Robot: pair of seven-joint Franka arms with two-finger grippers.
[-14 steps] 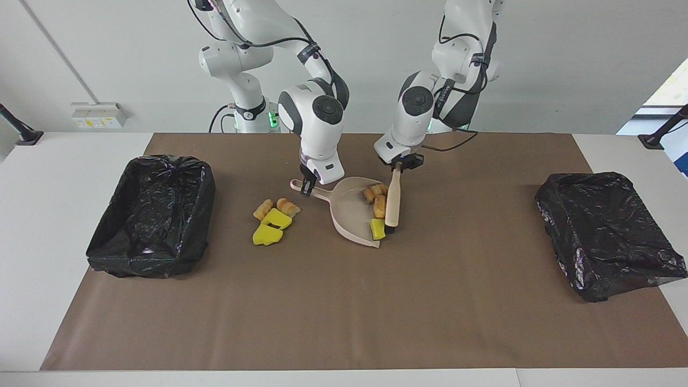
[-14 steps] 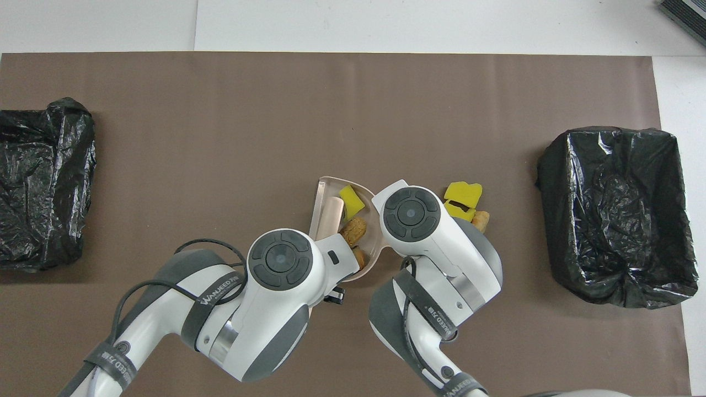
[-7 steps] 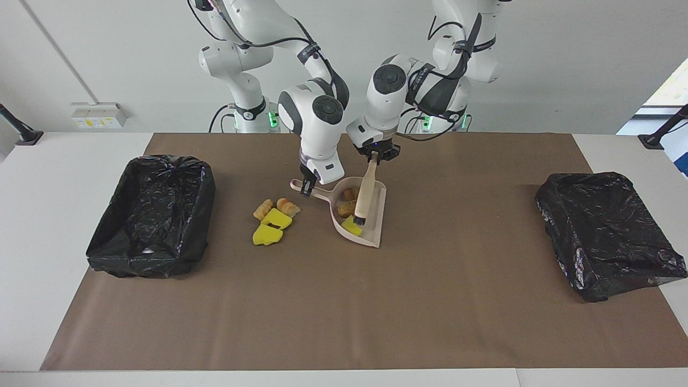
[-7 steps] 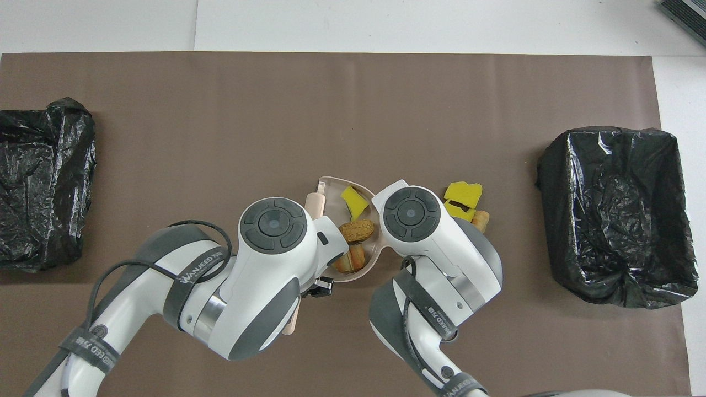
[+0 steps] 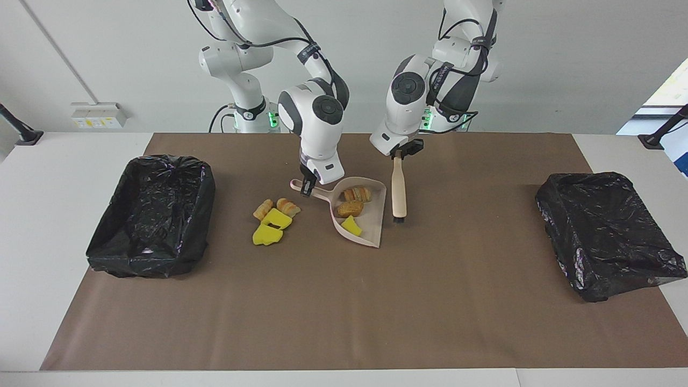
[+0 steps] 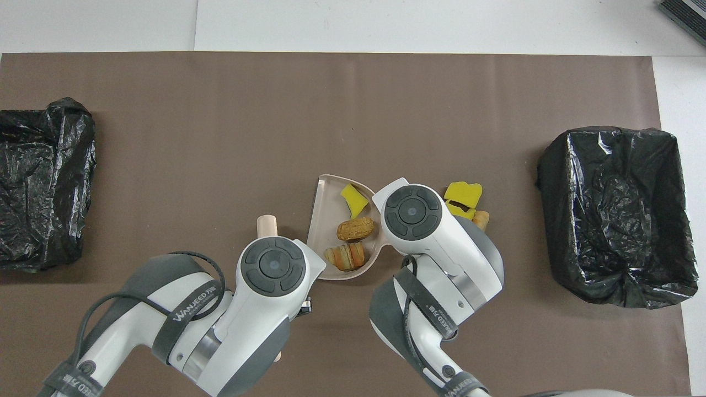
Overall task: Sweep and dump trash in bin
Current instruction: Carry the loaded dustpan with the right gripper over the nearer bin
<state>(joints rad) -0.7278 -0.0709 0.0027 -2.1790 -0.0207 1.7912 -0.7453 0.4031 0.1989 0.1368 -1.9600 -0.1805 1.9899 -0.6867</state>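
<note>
My right gripper [image 5: 307, 187] is shut on the handle of the beige dustpan [image 5: 374, 216], which rests on the brown mat. In the pan [image 6: 326, 218] lie three pieces of trash: two bread rolls [image 5: 357, 193] [image 5: 350, 208] and a yellow sponge bit [image 5: 352, 226]. My left gripper [image 5: 398, 155] is shut on the handle of a wooden brush [image 5: 398, 188], which hangs bristles-down beside the pan's open edge, toward the left arm's end. Several more pieces of trash, rolls [image 5: 263, 209] and yellow sponge bits [image 5: 266, 235], lie loose on the mat beside the pan's handle. Both wrists hide their grippers in the overhead view.
A black-lined bin [image 5: 150, 215] stands at the right arm's end of the mat, open side up. A second black-bagged bin [image 5: 610, 231] sits at the left arm's end. The brown mat [image 5: 344, 312] stretches bare from the pan to the table edge farthest from the robots.
My left gripper swept the brush across the pan, pushing the three pieces deeper in, then drew it out to the pan's open side. The right gripper kept its hold.
</note>
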